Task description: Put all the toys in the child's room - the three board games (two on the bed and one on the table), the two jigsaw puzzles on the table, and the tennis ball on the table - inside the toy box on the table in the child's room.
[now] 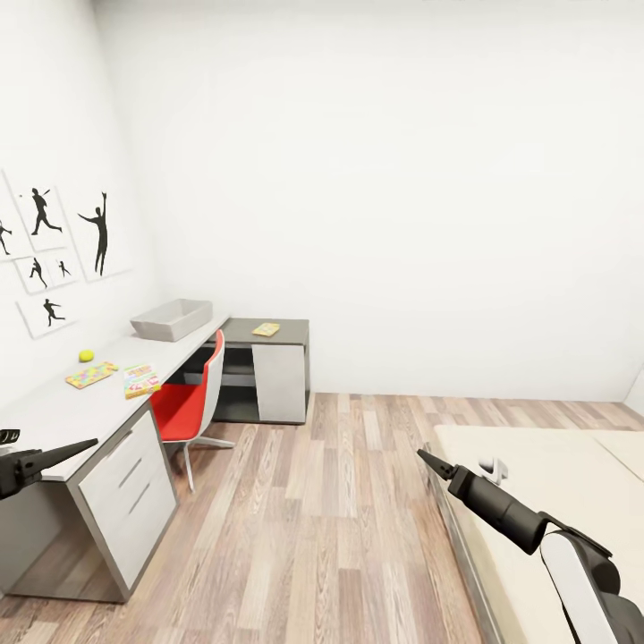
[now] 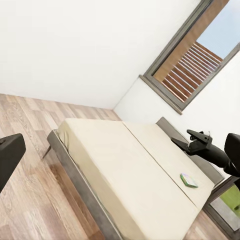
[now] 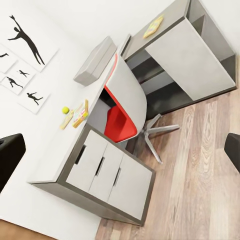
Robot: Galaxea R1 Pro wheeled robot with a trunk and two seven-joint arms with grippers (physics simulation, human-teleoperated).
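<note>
The table runs along the left wall. On it stand the pale grey toy box, the tennis ball, a multicoloured jigsaw puzzle and a colourful flat box that looks like a board game. The bed lies at the right. A green and white board game rests on its mattress near the headboard. My left gripper hangs open beside the table's near end. Open too, my right gripper hovers over the floor at the bed's corner. Neither holds anything.
A red and white swivel chair is tucked against the table. A lower dark-topped cabinet at the table's far end carries a flat yellow item. Wood-plank floor lies open between table and bed. A dark-framed window stands beyond the bed.
</note>
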